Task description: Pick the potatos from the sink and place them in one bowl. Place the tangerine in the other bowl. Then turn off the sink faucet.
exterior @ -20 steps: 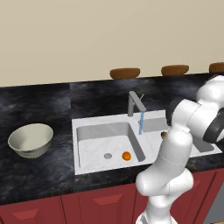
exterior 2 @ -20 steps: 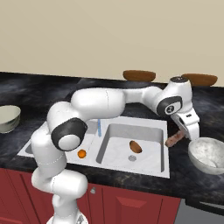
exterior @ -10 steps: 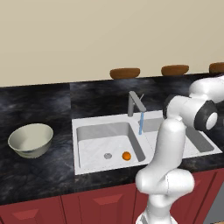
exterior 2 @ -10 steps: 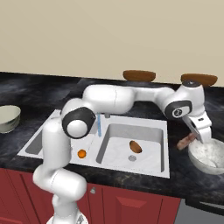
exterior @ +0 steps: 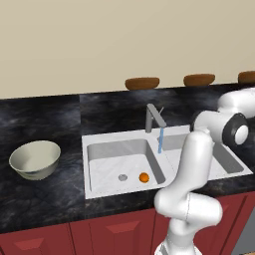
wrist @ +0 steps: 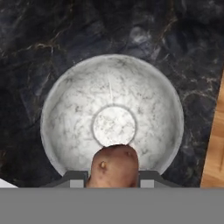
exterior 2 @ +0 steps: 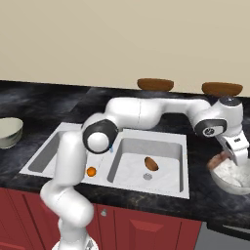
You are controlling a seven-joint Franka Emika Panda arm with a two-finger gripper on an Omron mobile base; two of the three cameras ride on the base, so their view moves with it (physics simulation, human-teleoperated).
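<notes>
My gripper (exterior 2: pixel 229 156) is shut on a reddish-brown potato (exterior 2: pixel 218 160) and hangs just above the white marbled bowl (exterior 2: pixel 234 179) on the counter right of the sink (exterior 2: pixel 73 128). In the hand view the potato (wrist: pixel 114 166) sits between the fingertips (wrist: pixel 77 177), over the near part of the bowl (wrist: pixel 70 109). A second potato (exterior 2: pixel 151 163) lies in the sink's right basin. The tangerine (exterior: pixel 144 177) rests in the left basin beside the drain (exterior: pixel 122 177). A cream-green bowl (exterior: pixel 35 159) stands left of the sink. The faucet (exterior: pixel 154 117) runs a blue stream of water.
Flat brown ovals (exterior 2: pixel 155 84) line the back of the black counter (exterior: pixel 50 199). My arm (exterior 2: pixel 146 111) stretches across above the sink. The counter's front edge meets a wooden floor (wrist: pixel 216 131) just past the marbled bowl.
The arm has swung right with the potato, from the sink's right edge to above the marbled bowl. The other potato, tangerine and water stream are unchanged.
</notes>
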